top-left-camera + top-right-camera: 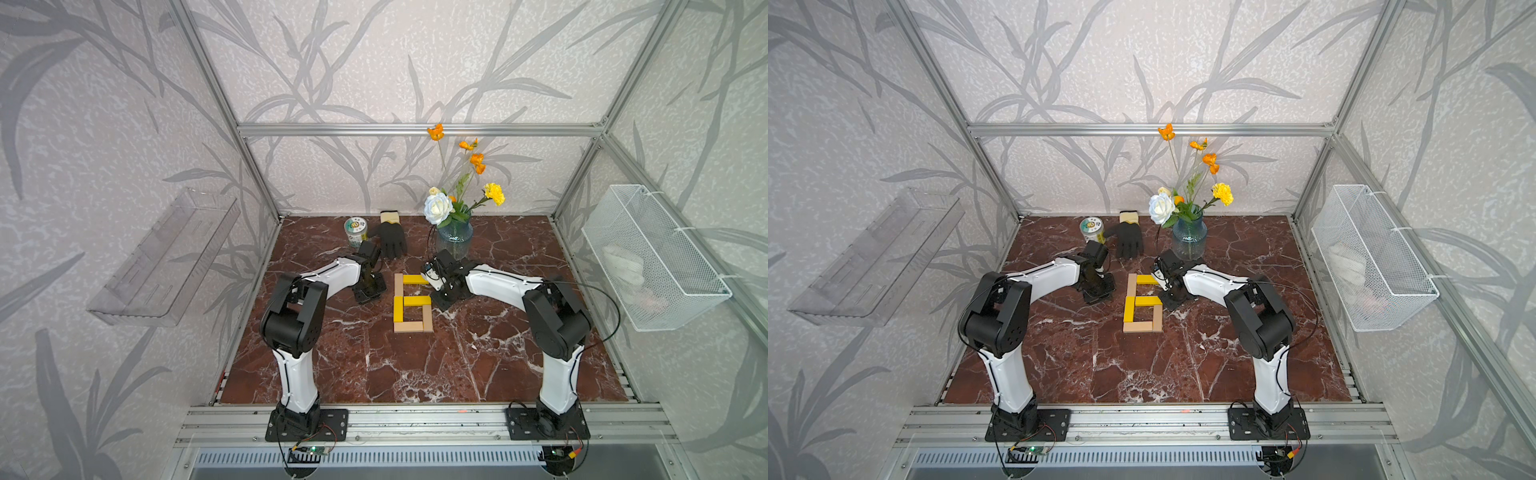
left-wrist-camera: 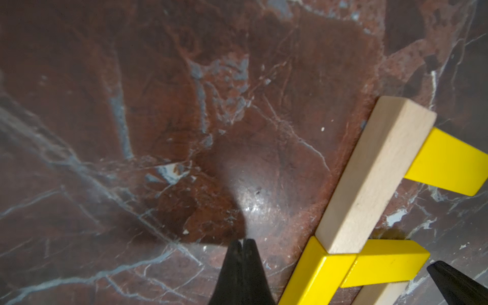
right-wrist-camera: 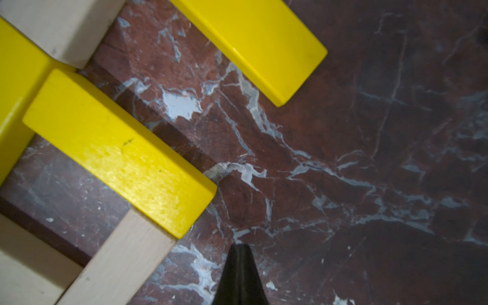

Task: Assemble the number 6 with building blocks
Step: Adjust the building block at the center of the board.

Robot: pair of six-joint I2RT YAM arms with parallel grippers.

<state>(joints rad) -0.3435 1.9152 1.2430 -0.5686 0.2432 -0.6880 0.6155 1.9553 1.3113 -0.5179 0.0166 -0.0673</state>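
The building blocks lie flat mid-table as the number 6 (image 1: 411,303) (image 1: 1143,303), yellow and pale tan bars end to end. A tan bar (image 2: 375,174) and a yellow bar (image 2: 314,274) form its left side, with yellow bars (image 3: 118,150) (image 3: 253,45) as middle and top strokes. My left gripper (image 1: 366,298) (image 1: 1098,297) (image 2: 244,241) stands shut and empty on the marble, just left of the digit. My right gripper (image 1: 440,302) (image 1: 1173,303) (image 3: 239,246) is shut and empty just right of it, near the middle stroke's end.
At the back of the brown marble table (image 1: 478,357) stand a small can (image 1: 355,230), a black glove (image 1: 390,240) and a glass vase of flowers (image 1: 454,240). A wire basket (image 1: 652,257) hangs on the right wall, a clear shelf (image 1: 166,257) on the left.
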